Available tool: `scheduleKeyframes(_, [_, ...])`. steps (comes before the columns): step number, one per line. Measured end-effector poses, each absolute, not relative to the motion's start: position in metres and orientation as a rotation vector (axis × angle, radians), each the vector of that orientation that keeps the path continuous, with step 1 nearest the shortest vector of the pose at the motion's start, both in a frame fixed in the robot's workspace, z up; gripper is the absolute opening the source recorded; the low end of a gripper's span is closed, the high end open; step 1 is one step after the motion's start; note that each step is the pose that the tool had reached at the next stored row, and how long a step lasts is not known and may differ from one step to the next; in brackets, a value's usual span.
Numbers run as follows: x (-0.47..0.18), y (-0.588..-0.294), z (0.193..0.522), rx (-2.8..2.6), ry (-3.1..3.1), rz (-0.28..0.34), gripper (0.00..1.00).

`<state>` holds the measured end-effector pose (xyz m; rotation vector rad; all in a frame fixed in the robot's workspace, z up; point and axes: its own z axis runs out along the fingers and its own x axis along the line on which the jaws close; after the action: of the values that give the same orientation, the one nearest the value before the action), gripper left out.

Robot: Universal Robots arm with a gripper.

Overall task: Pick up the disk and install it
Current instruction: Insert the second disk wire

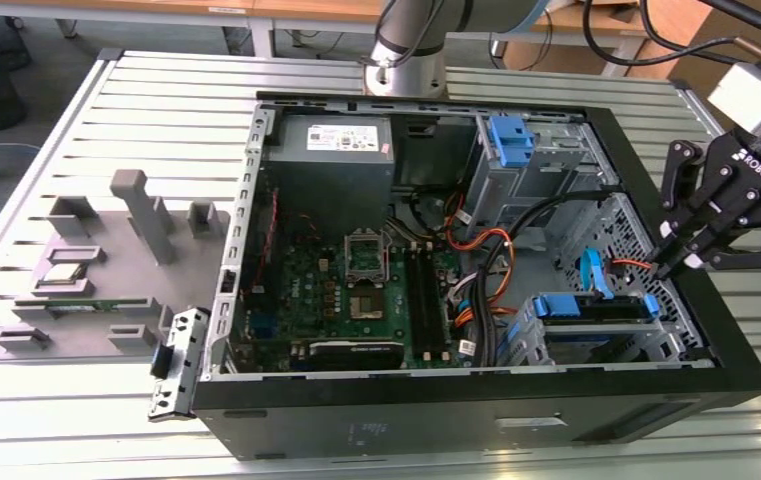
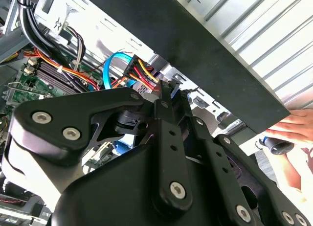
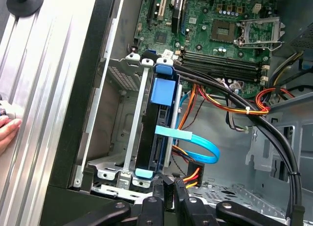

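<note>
One arm, exterior view: gripper (image 1: pixel 670 262) hangs over the open PC case (image 1: pixel 487 400) at the view's right edge, fingers nearly closed at the red/orange cable. The disk (image 1: pixel 594 308), blue rails showing, sits in the drive cage just beside it.

Second wrist view: fingertips near the red/yellow power cable (image 2: pixel 139 69); a person's hand (image 2: pixel 296 125) rests outside the case.

First wrist view: disk stands edge-on in the cage, blue data cable (image 3: pixel 195 143) beside it.

Judgement: install step, near done; any final seating needs a straight push clear of cables.
</note>
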<state>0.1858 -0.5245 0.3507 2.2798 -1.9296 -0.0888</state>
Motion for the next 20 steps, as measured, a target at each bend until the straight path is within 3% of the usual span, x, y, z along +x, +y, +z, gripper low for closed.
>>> scheduleKeyframes(3, [0.1858, -0.5246, 0.3507, 2.28, -1.93, -0.089, 0.22])
scheduleKeyframes(4, [0.1858, -0.5246, 0.3507, 2.28, -1.93, -0.089, 0.17])
scheduleKeyframes(15, [0.1859, -0.5245, 0.3506, 2.279, -1.929, -0.092, 0.17])
scheduleKeyframes(18, [0.1862, -0.5246, 0.3501, 2.257, -1.907, -0.141, 0.17])
scheduleKeyframes(20, [0.1862, -0.5245, 0.3501, 2.256, -1.906, -0.142, 0.17])
